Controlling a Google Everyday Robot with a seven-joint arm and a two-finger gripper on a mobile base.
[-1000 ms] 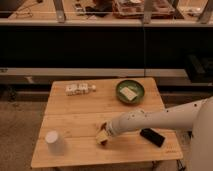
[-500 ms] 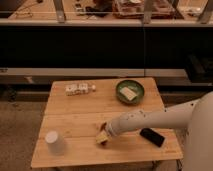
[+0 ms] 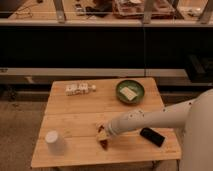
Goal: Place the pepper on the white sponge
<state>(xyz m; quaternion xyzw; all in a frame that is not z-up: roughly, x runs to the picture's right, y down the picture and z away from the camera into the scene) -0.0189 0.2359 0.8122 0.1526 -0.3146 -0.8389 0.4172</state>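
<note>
The pepper is a small dark red shape lying on the wooden table, near the front middle. My gripper is at the end of the white arm that reaches in from the right. It sits right over the pepper and touches or nearly touches it, hiding part of it. The white sponge is a flat off-white block lying inside the round green bowl at the back right of the table, well away from the gripper.
A white cup stands at the front left. A pale patterned carton lies at the back left. A black phone lies at the front right, just under the arm. The table's front edge is close to the pepper.
The gripper has sunk slightly toward the table at the pepper. Nothing else has moved.
</note>
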